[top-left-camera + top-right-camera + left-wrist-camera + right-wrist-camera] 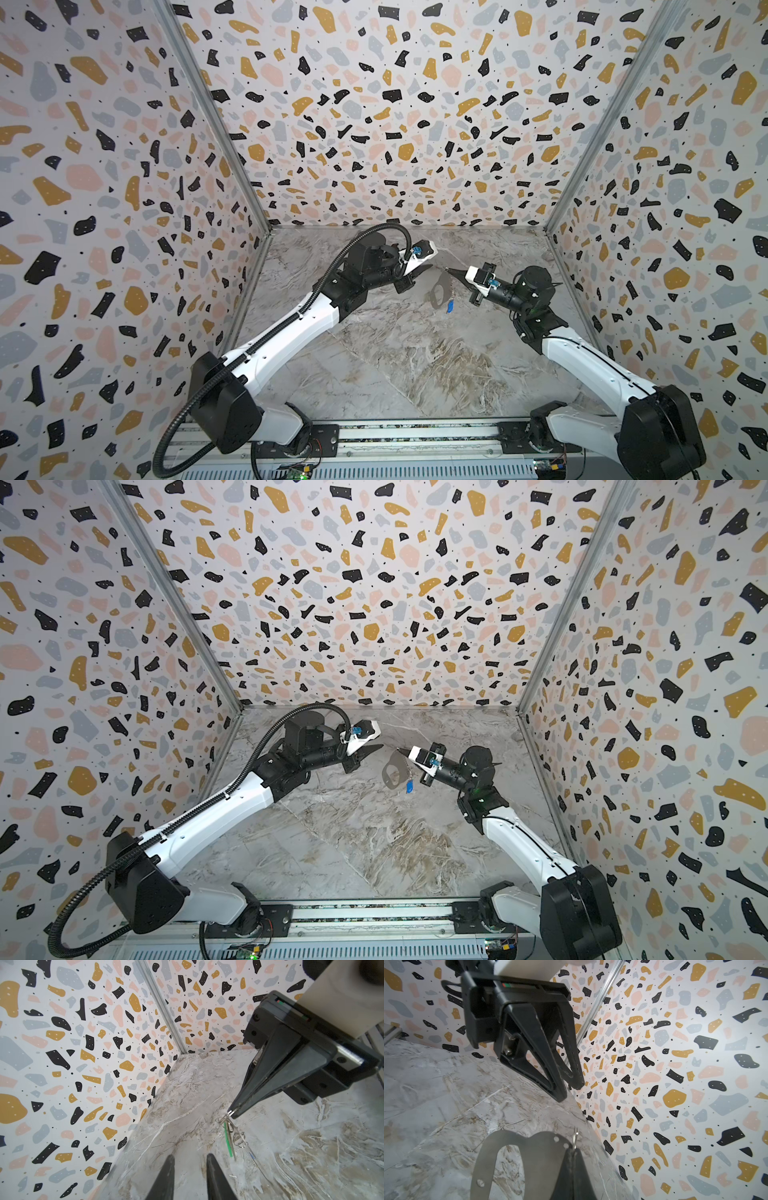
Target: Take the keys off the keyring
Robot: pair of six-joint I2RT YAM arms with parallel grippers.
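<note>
The keyring [439, 291] [392, 771] is a flat grey tab with an oval cut-out. It hangs above the marble table from my right gripper [449, 271] [399, 750] [574, 1150], which is shut on the small wire ring at the tab's [529, 1155] top. The blue-tagged key [449, 306] [409, 786] dangles beside the tab. The left wrist view shows the green tag [228, 1140] edge-on under the right fingertips [233, 1111]. My left gripper [428, 268] [379, 747] [190, 1157] [570, 1093] hovers just left of the keyring, open and holding nothing.
Terrazzo-patterned walls [374, 124] close in the marble table [395, 365] on the left, back and right. The arms' mounting rail [415, 440] runs along the front edge.
</note>
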